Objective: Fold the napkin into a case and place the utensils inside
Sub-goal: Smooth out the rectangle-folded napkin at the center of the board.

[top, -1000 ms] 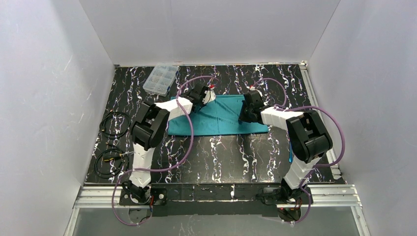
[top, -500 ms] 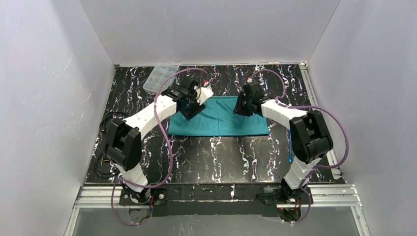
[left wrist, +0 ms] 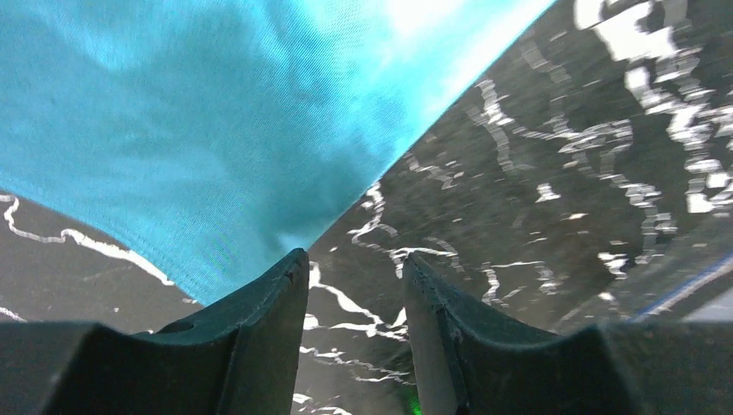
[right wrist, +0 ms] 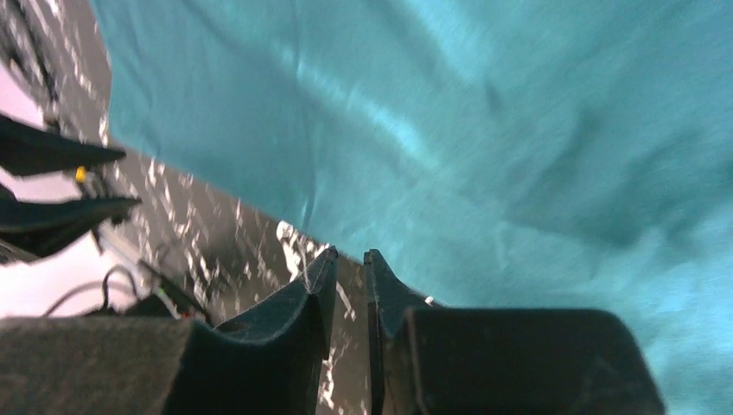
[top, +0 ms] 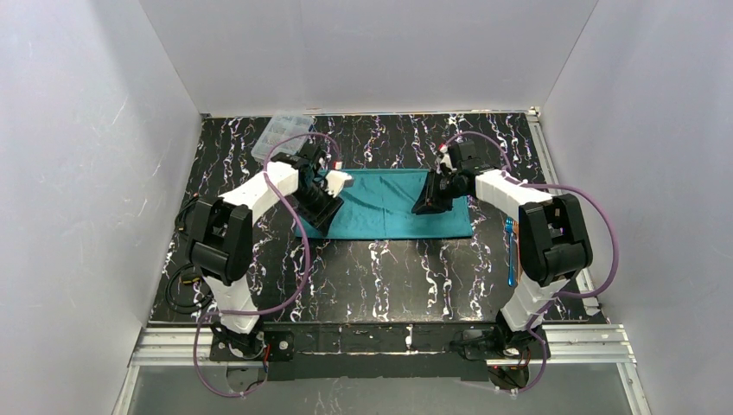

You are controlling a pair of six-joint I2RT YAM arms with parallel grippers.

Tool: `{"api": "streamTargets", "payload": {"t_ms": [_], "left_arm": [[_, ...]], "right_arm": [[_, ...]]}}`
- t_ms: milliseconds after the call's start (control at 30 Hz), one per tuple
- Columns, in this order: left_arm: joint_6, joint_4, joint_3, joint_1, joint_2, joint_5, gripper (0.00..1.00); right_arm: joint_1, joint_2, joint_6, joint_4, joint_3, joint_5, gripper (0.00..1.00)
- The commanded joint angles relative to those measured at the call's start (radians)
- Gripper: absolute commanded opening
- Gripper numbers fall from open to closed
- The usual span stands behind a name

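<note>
The teal-green napkin [top: 385, 207] lies flat on the black marbled table as a wide folded rectangle; it also shows in the left wrist view [left wrist: 216, 130] and the right wrist view [right wrist: 475, 130]. My left gripper [top: 321, 214] hangs over its left end; its jaws [left wrist: 354, 259] are open and empty, just off a cloth corner. My right gripper [top: 425, 206] is over the right part of the napkin; its jaws [right wrist: 347, 257] stand narrowly apart over the cloth's edge, holding nothing. A thin blue-sheened fork [top: 510, 251] lies on the table right of the napkin.
A clear plastic compartment box [top: 281, 134] stands at the back left. Black cable coils [top: 197, 220] lie along the left edge of the table. White walls close in the table on three sides.
My left gripper has swung from the napkin's far edge to its left end and come nearer. My right gripper has risen a little. The fork now shows fully.
</note>
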Motion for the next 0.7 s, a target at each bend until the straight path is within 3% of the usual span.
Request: {"api": "streamTargets", "payload": {"t_ms": [0, 267, 667], "left_arm": [[-0.071, -0.105, 0.13, -0.015, 0.015, 0.257, 0.42], [-0.172, -0.105, 0.214, -0.093, 0.135, 0.399, 0.41], [-0.23, -0.047, 0.248, -0.105, 0.287, 0.402, 0.37]], "right_arm": [[0.022, -0.014, -0.105, -0.151, 0.028, -0.211, 0.24], [0.09, 0.098, -0.122, -0.212, 0.078, -0.25, 0.2], [0.108, 0.193, -0.101, -0.2, 0.097, -0.25, 0.19]]}}
